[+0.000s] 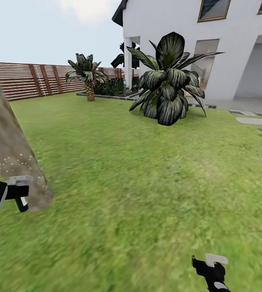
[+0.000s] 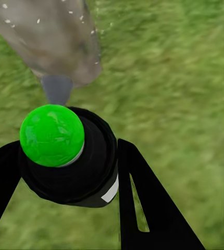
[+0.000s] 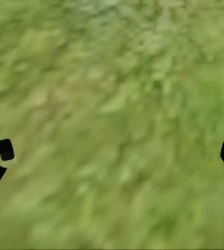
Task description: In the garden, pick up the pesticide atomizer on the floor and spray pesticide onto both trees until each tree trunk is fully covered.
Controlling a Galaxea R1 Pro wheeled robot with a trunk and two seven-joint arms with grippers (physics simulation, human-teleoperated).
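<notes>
While the left gripper (image 2: 65,172) clamps the pesticide atomizer (image 2: 65,156) round its body, it looks light, rigid, slick; right gripper (image 3: 112,156) gapes wide.

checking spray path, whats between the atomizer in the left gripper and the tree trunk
Nothing solid: in the left wrist view the pesticide atomizer points at the tree trunk across a short gap over grass.

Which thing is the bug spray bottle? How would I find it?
Find the thick pale tree trunk leaning at the left of the lawn. Right by its base, the left gripper is shut on the pesticide atomizer. It is a small black bottle with a shiny bright green round top, unlike anything else nearby.
</notes>
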